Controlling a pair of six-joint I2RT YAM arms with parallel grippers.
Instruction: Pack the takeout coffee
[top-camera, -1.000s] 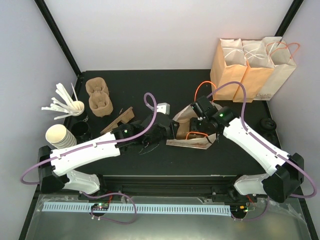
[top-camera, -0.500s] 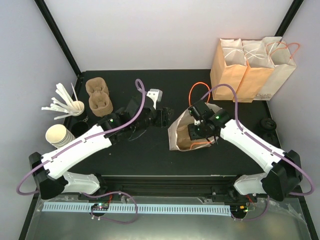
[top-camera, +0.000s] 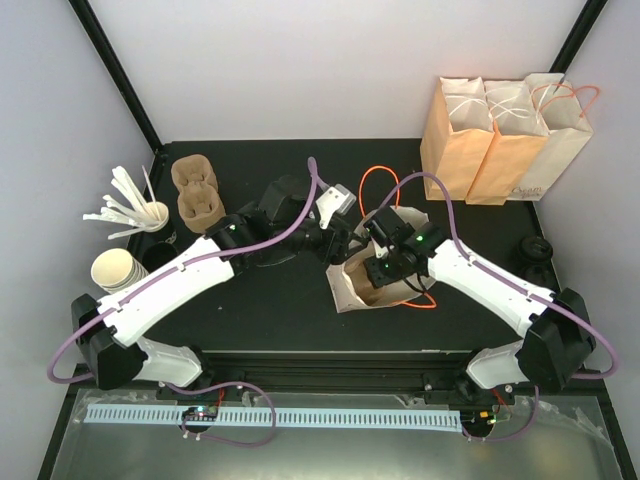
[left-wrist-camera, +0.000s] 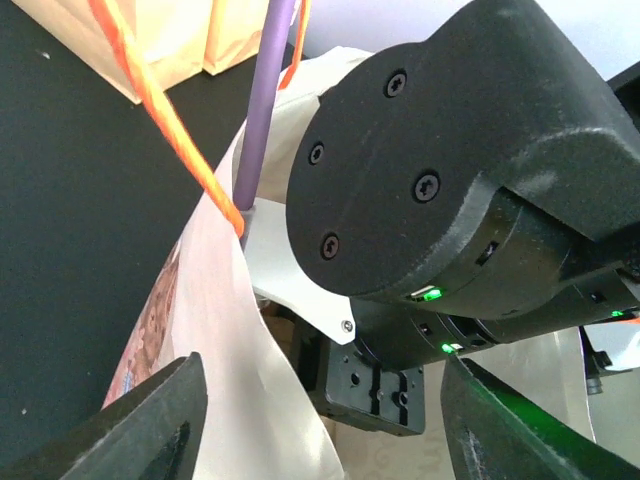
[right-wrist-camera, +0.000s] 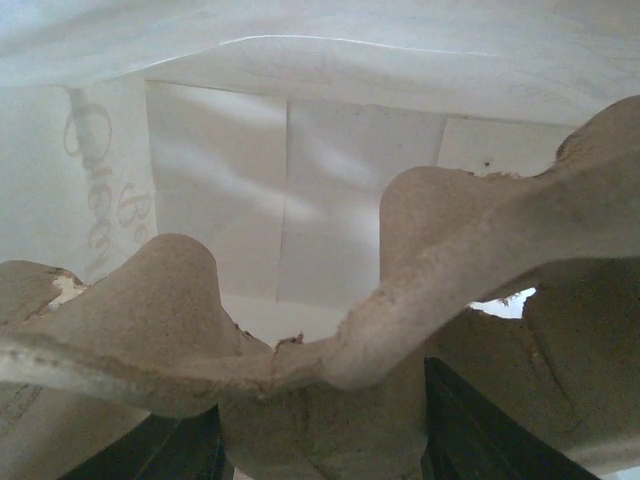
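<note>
A white paper bag (top-camera: 347, 290) stands open near the table's middle. My right gripper (top-camera: 386, 267) reaches down into it. In the right wrist view the gripper (right-wrist-camera: 320, 435) is shut on a brown pulp cup carrier (right-wrist-camera: 430, 240), with the bag's white inside (right-wrist-camera: 300, 150) behind. My left gripper (top-camera: 340, 240) is open at the bag's left rim. In the left wrist view the gripper (left-wrist-camera: 335, 430) has the bag's wall (left-wrist-camera: 230, 330) and the right arm's black wrist (left-wrist-camera: 450, 170) between its spread fingers. The takeout coffee appears to be the small black cup (top-camera: 157, 257) far left, apart from both grippers.
Three tan and white paper bags (top-camera: 500, 130) stand at the back right. Two pulp carriers (top-camera: 197, 190) lie at the back left. A cup of white stirrers (top-camera: 140, 212) and a stack of white cups (top-camera: 120, 272) are nearby. Black lids (top-camera: 540, 248) sit at the right edge.
The left gripper opened and swung right and back to the bag's rim. The bag stayed standing open, and the right gripper moved left inside it.
</note>
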